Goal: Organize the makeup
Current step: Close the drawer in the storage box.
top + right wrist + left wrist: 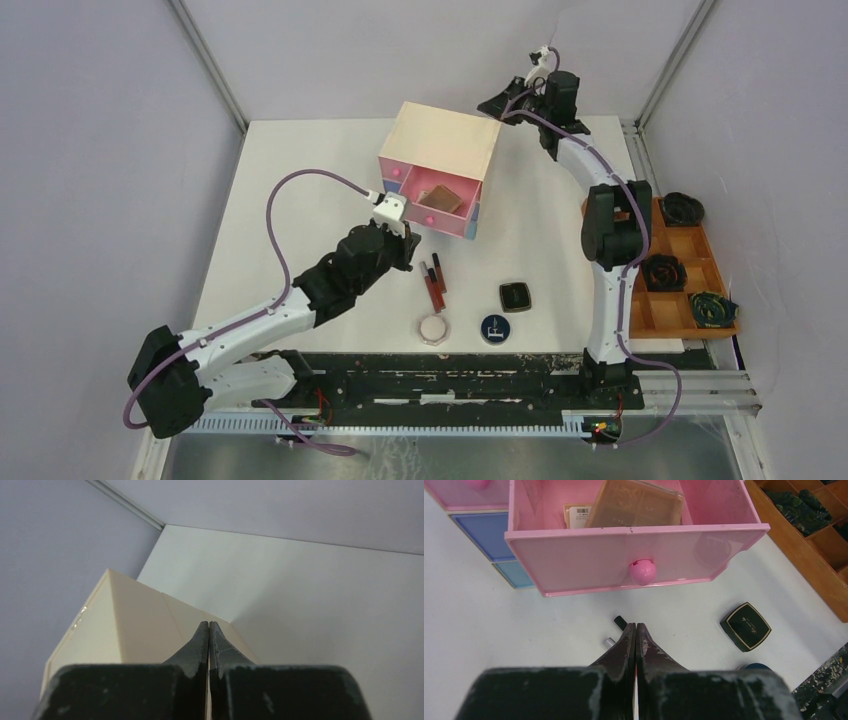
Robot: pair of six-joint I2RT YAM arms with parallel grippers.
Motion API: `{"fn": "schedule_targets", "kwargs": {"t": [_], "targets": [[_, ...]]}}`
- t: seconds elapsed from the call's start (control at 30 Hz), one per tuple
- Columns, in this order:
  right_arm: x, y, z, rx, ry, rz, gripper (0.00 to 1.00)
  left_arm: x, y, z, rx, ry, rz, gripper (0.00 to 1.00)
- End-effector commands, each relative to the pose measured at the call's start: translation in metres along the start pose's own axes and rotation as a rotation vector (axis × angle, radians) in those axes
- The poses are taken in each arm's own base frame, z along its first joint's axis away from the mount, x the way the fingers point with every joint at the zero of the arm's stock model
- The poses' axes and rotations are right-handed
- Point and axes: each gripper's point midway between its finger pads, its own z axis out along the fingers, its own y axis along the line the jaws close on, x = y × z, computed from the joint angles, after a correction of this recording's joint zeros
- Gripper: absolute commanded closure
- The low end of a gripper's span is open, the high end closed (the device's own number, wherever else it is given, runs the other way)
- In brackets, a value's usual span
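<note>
My left gripper (412, 248) (636, 626) is shut with nothing in it, hovering over the far ends of the slim tubes (433, 282) (620, 622), just in front of the open pink drawer (447, 222) (574, 555). A brown square compact (440, 198) (634, 505) lies in that drawer beside a barcoded item (576, 516). On the table lie a black square compact (516, 296) (745, 626), a round dark-blue compact (493, 327) and a pale octagonal jar (433, 329). My right gripper (489, 103) (208, 623) is shut and empty, raised above the back right corner of the beige box (440, 145) (135, 625).
The beige drawer box stands at the table's back middle, with blue drawers (486, 530) shut to the left of the pink one. An orange-brown tray (700, 245) (819, 565) of dark coiled items sits at the right edge. Grey walls close in the back and sides.
</note>
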Motion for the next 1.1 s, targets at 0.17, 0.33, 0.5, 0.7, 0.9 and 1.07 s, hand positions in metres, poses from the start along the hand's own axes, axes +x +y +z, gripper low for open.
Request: {"fn": "schedule_targets", "kwargs": {"t": [0.17,0.33,0.5,0.7,0.9,1.07], "targets": [[0.006,0.038,-0.014,-0.219,0.016,0.073,0.99,-0.034,-0.004,0.004,0.008,-0.104,0.011,0.97],[0.019,0.036,-0.017,-0.228,0.049,0.093,0.99,-0.040,-0.005,0.012,-0.002,-0.110,0.042,0.97],[0.026,0.037,-0.018,-0.243,0.080,0.108,0.99,-0.047,-0.007,0.021,-0.006,-0.130,0.075,0.97],[0.029,0.041,-0.021,-0.271,0.106,0.107,1.00,-0.050,-0.005,0.035,-0.030,-0.142,0.138,0.97],[0.036,0.039,-0.020,-0.279,0.125,0.114,0.99,-0.060,0.005,0.044,-0.092,-0.196,0.192,0.97],[0.040,0.039,-0.020,-0.291,0.140,0.117,1.00,-0.072,0.004,0.057,-0.113,-0.217,0.241,0.97]]}}
